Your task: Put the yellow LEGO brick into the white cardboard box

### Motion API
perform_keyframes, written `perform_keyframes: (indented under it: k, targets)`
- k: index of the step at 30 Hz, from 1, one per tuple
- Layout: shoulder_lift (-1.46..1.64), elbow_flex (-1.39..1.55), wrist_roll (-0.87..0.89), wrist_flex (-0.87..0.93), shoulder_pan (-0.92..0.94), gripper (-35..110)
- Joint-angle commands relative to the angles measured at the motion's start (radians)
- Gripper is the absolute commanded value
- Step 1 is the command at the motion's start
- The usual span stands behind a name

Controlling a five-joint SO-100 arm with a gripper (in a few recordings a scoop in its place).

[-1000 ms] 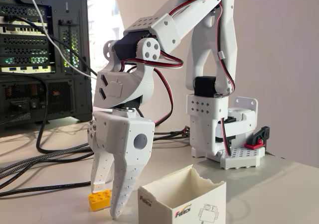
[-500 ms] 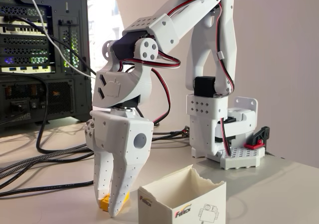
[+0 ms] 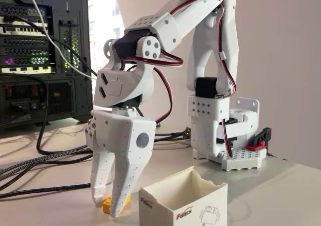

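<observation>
The fingers were part open around the brick on the bench, left of the box marked "Fetch".

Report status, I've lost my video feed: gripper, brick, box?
Gripper down at table, fingers part open around the yellow LEGO brick, brick on the table. White cardboard box just right of it, open, nothing between them.

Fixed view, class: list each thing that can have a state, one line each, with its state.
gripper: pointing down at the table, fingers part open around the yellow LEGO brick.
yellow LEGO brick: between the fingers, low at the table, outside the box.
white cardboard box: upright, open-topped, nothing visible inside.
</observation>
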Motion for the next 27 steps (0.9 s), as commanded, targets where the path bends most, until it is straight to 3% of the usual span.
perform_keyframes:
  k: [1, 21, 27]
  targets:
    - [0.176, 0.0, -0.083, 0.021, -0.021, 17]
    - [0.172, 0.14, -0.253, -0.011, -0.002, 11]
    - [0.163, 0.138, -0.31, -0.012, 0.032, -9]
